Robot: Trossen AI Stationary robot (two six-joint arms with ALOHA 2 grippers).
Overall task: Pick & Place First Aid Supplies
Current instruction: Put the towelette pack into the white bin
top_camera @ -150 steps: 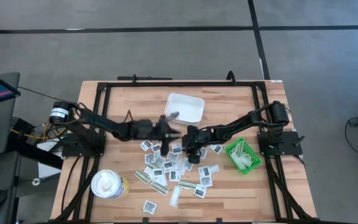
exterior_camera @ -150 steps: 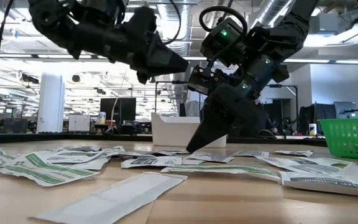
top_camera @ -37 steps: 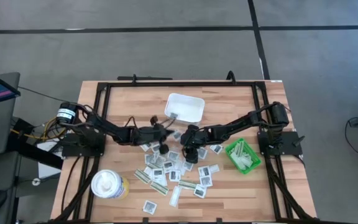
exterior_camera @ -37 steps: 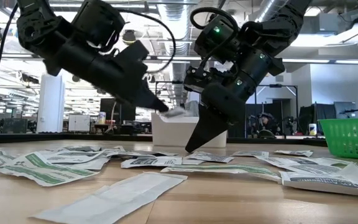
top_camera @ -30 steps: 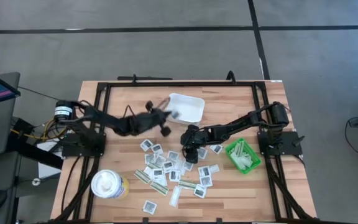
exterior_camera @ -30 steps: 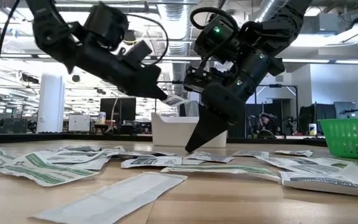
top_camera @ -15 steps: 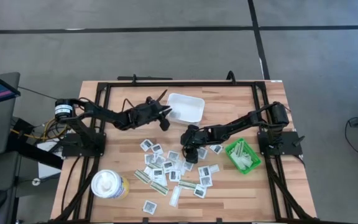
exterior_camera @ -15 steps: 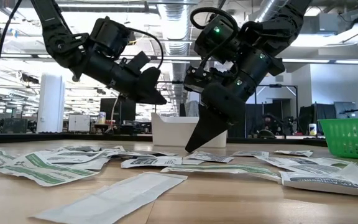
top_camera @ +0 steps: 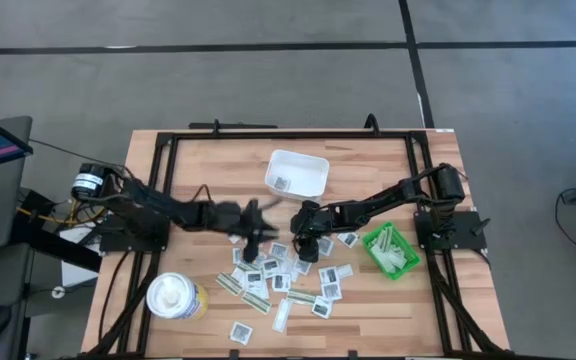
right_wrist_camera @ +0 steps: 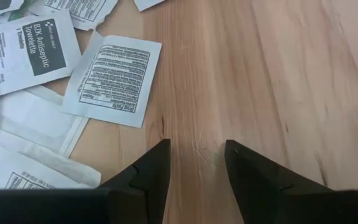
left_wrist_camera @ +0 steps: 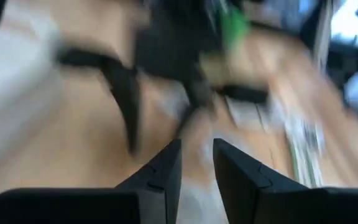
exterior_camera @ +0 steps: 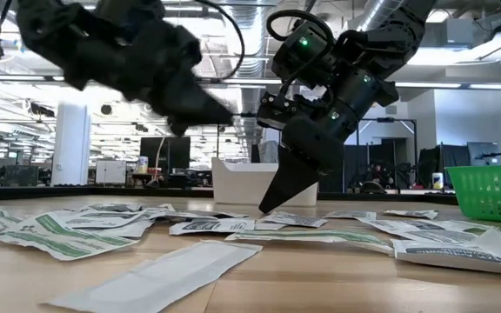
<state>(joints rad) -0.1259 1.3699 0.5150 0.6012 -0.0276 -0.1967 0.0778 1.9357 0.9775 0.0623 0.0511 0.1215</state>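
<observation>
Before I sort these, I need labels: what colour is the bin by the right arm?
Green bin, clearest in the high view.

The first aid supplies (top_camera: 278,275) lie scattered across the middle of the table (top_camera: 193,160), reaching toward its near edge. Behind them, toward the far edge, sits a tray (top_camera: 297,172) with one packet (top_camera: 283,183) in it. A bin (top_camera: 389,251) stands right of the scatter, near the right edge, and a round tub (top_camera: 175,296) sits by the near left corner. The left gripper (top_camera: 253,226) is over the scatter's far left part; the right gripper (top_camera: 306,240) points down at bare wood just right of it, packets (right_wrist_camera: 114,78) lying beside its fingertips.
</observation>
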